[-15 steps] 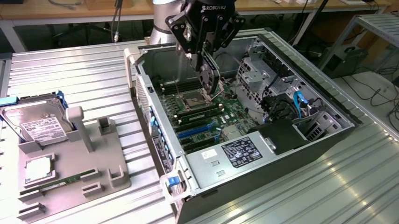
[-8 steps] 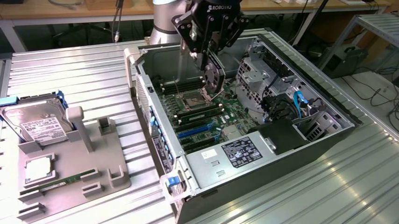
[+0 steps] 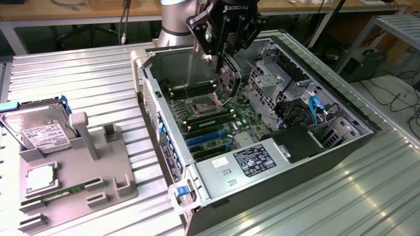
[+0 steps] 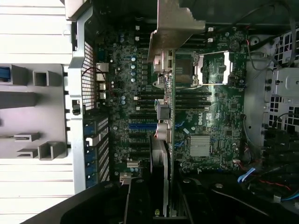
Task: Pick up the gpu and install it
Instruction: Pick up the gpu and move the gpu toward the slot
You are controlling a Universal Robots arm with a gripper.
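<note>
The gripper (image 3: 221, 51), clamped narrow on the gpu (image 3: 229, 77), holds it on edge over the far part of the motherboard (image 3: 248, 117) inside the open case (image 3: 341, 142), where any tilt or offset from the nearer blue slot (image 3: 203, 138) could jam its connector or strike the RAM sticks (image 3: 211, 119).

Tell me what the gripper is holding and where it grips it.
The gripper holds the gpu by its upper edge, away from the silver bracket, above the open computer case.
</note>
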